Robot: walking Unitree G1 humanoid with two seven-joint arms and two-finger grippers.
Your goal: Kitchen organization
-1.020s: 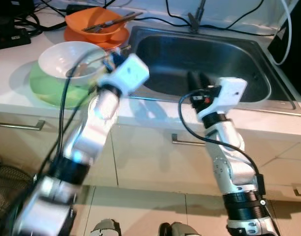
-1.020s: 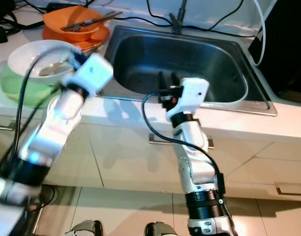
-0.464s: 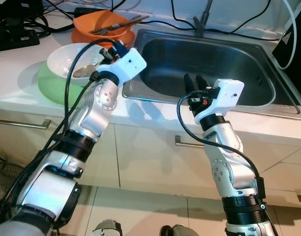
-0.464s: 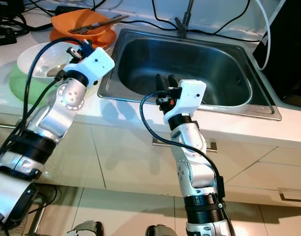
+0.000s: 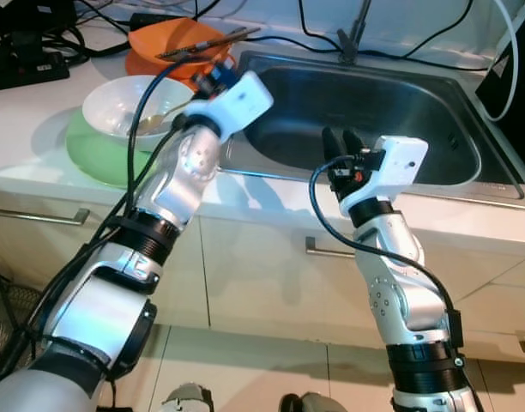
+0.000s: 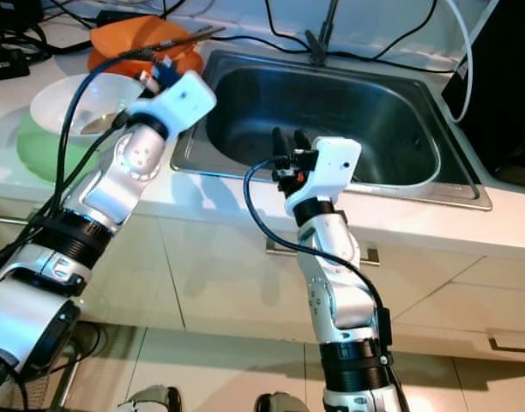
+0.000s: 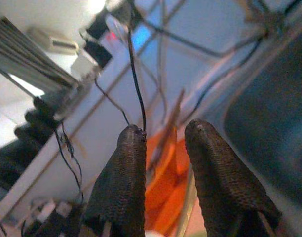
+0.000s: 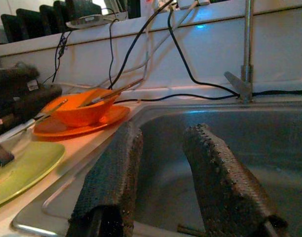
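- Left gripper [image 7: 163,143]: two black fingers [image 7: 122,187] parted by a narrow gap, nothing held; raised above the counter between the white bowl and the sink's near left corner, pointing toward the orange dishes
- Right gripper [image 8: 161,148]: two black fingers [image 8: 217,182] a narrow gap apart, empty, touching nothing; poised over the sink's front rim, pointing into the basin
- Stainless steel sink [image 5: 434,129]: one, set in the white countertop [image 5: 31,112]; basin holding no dishes, faucet [image 8: 245,44] at its back edge
- White bowl [image 5: 108,99]: one, resting on a green plate [image 5: 95,154], left of the sink; a spoon [image 5: 155,120] lying inside
- Orange bowl [image 8: 84,111]: one, on an orange plate [image 8: 67,126] behind the white bowl, near the sink's back left corner; chopsticks [image 8: 114,91] laid across it, number not countable
- Black cables [image 8: 185,59]: several, trailing along the back wall
- Cabinet drawer handles [image 5: 327,251]: three visible below the counter
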